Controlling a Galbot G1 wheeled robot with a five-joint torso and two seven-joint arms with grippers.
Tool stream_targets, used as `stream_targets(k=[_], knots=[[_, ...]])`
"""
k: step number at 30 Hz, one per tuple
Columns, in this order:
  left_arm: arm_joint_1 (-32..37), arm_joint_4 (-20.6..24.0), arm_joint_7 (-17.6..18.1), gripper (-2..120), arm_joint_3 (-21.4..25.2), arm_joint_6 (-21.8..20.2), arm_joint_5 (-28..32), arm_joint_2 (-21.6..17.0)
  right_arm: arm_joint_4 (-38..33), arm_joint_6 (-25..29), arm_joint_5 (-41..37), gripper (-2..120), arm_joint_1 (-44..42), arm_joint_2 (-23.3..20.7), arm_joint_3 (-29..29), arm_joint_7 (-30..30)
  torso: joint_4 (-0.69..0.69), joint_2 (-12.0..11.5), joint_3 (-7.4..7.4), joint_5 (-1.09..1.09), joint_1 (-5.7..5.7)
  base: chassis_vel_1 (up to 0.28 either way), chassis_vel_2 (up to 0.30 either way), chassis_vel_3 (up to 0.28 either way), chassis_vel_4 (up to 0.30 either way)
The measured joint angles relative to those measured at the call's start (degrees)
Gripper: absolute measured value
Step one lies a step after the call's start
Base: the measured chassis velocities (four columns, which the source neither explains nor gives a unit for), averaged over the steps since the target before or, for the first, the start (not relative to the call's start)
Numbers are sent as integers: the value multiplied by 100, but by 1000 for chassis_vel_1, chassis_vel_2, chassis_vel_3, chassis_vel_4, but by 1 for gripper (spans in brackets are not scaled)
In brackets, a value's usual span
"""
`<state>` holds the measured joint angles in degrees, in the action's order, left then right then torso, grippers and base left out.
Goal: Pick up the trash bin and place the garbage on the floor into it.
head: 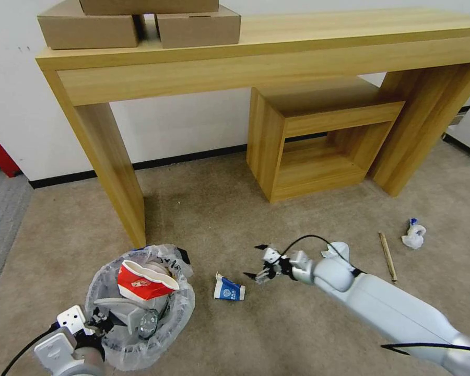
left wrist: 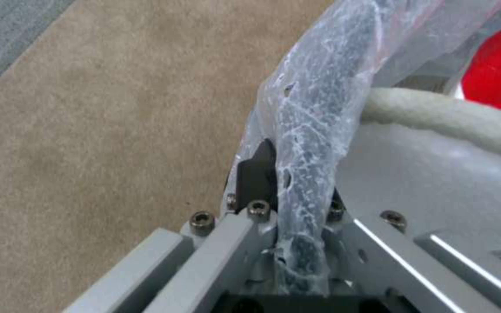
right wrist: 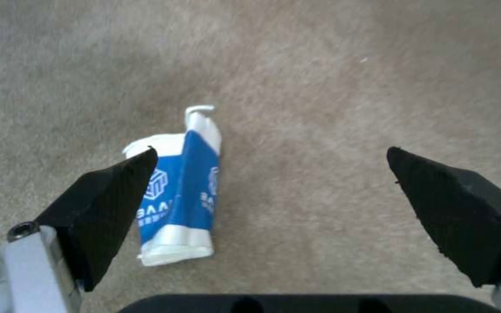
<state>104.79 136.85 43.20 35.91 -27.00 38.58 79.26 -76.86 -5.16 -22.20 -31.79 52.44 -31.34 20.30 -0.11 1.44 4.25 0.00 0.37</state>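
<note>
With the left claw [left wrist: 297,208] clamped on the bin [head: 139,308] rim, the right claw [head: 262,268] hung spread beside the carton [head: 228,288], off-centre, and risked knocking it away.

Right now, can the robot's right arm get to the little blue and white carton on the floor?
Probably yes. The right gripper is open beside the blue-white carton, with bare carpet between them.

Trash bin [head: 141,360] wall hidden beneath its bag liner [head: 180,308]; cardboard boxes [head: 141,21] cropped at the upper frame edge; lettering on the blue-white carton [right wrist: 175,191] partly illegible.
</note>
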Motion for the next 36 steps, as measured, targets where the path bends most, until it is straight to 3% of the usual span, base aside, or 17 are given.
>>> stream_targets(k=[8,24,27,36], knots=[[-120,9,-7,0,205,47,171,-53,687,1,172,100,41,430,-340,-200,-2,0,0,-1,0,0,0,0,0],[-29,-104,-49,0,60,44,-125,101,1693,423,606,100,-50,1366,-464,-370,-1,0,0,-1,0,0,0,0,0],[-28,-149,-52,0,41,54,-133,63,2216,659,811,100,-59,1785,-431,-388,-1,0,0,0,0,0,0,0,0],[2,-178,-63,0,9,83,-170,27,2642,856,959,100,-127,1966,-348,-387,-2,0,0,-1,0,0,0,0,0]])
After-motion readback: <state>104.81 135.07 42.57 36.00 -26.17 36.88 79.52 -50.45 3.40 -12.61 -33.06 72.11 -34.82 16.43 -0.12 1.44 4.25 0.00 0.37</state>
